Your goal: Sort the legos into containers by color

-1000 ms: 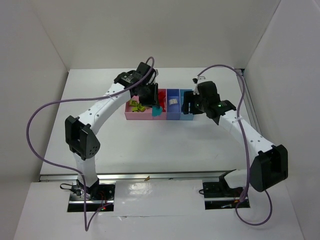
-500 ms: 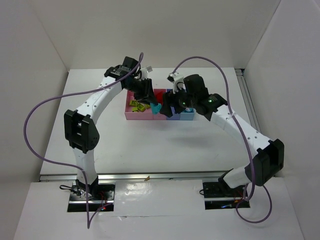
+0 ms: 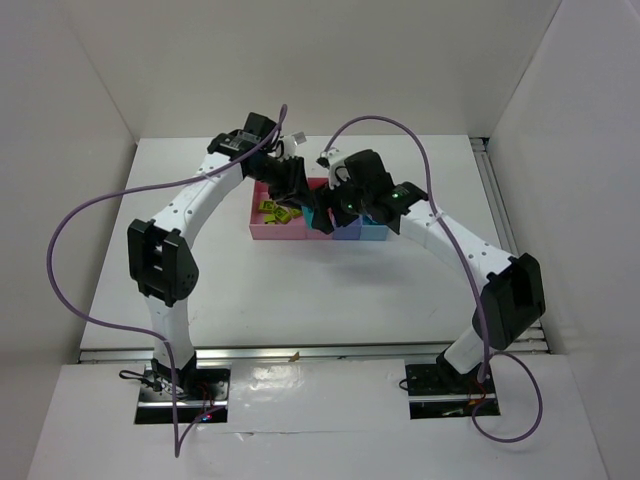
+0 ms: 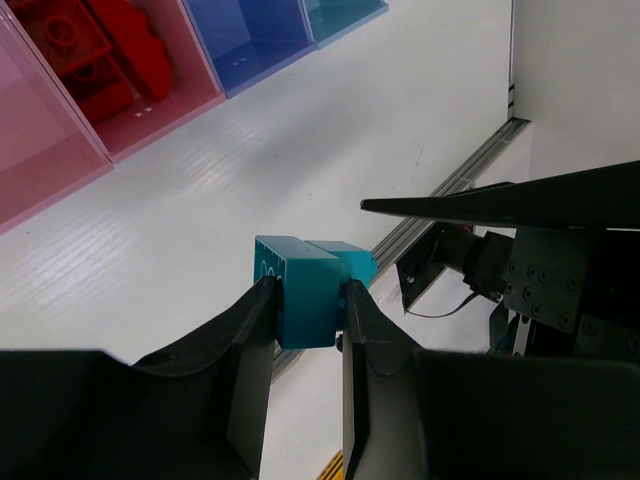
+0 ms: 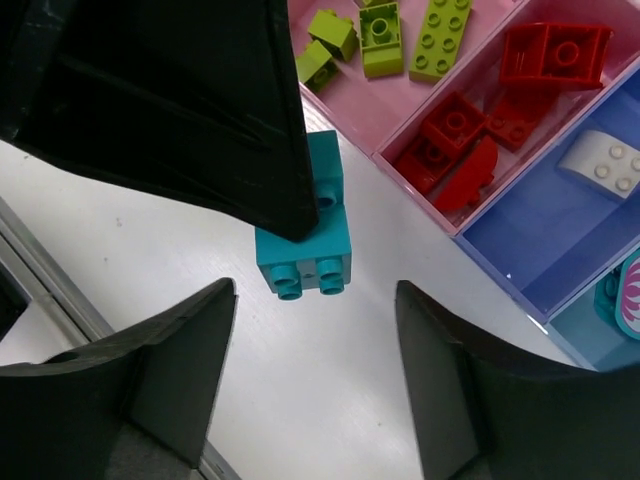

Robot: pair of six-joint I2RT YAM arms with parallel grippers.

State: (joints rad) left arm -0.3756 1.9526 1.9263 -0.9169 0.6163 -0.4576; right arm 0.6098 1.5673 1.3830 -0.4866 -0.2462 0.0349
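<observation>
My left gripper (image 4: 305, 292) is shut on a cyan lego (image 4: 303, 285) and holds it above the table in front of the containers. In the right wrist view the same cyan lego (image 5: 305, 252) hangs studs-down from the left gripper's black finger (image 5: 180, 100). My right gripper (image 5: 315, 300) is open and empty, its fingers spread just beside and below the brick, not touching it. In the top view the two grippers meet at the bins' front, left gripper (image 3: 305, 198), right gripper (image 3: 335, 208). The cyan lego is partly hidden between them there.
The wide pink bin (image 5: 400, 100) holds lime green legos (image 5: 383, 25). The narrow pink bin (image 5: 545, 110) holds red legos (image 5: 455, 125). The blue bin (image 5: 560, 240) holds a white brick (image 5: 600, 160). The cyan bin (image 5: 600, 335) holds a round piece (image 5: 630, 300).
My right arm has swung left from the cyan bin to the left gripper and its brick. My left gripper has shifted slightly, still holding the cyan lego.
</observation>
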